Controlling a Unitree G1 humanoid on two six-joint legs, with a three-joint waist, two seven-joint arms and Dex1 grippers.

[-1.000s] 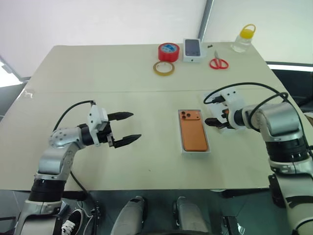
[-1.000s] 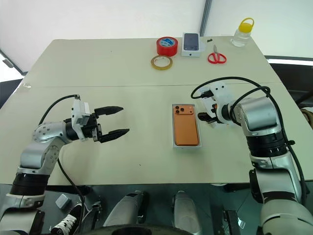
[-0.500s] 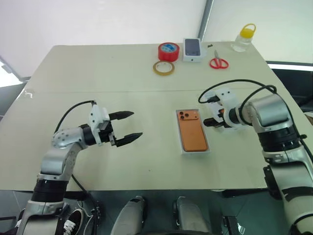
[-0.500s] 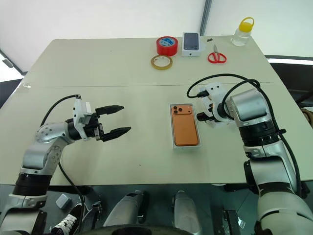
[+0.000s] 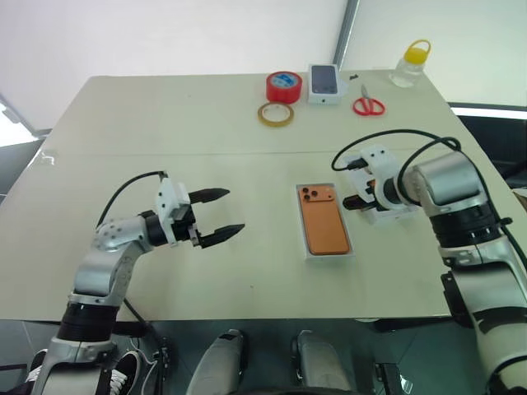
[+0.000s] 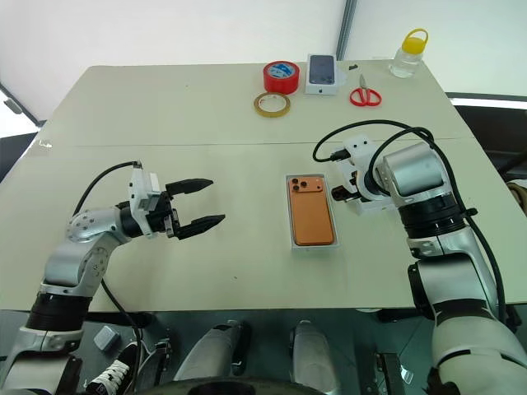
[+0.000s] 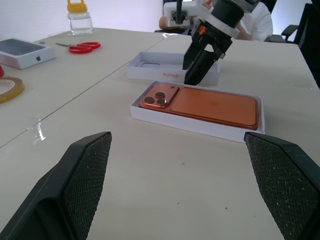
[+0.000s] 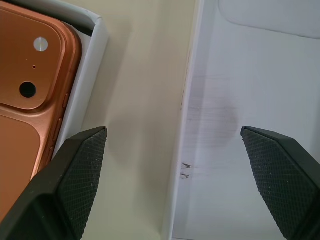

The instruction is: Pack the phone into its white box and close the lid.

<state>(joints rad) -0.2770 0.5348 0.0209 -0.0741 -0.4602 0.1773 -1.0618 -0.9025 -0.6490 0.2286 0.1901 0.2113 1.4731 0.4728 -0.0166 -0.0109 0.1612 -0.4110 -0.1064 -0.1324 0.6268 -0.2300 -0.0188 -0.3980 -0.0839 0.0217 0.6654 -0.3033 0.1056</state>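
Phone (image 5: 324,228) lies already in the white box (image 7: 200,127); lid (image 7: 160,70) waits under the right gripper (image 7: 197,67), fingers spread astride its near wall. Next: clench there, lift it over. Left gripper (image 5: 216,216) idle, released

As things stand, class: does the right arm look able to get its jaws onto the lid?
Probably yes. The right gripper hangs open directly over the lid, one wall between its jaws, and nothing else lies between them; the phone sits clear in the white box.
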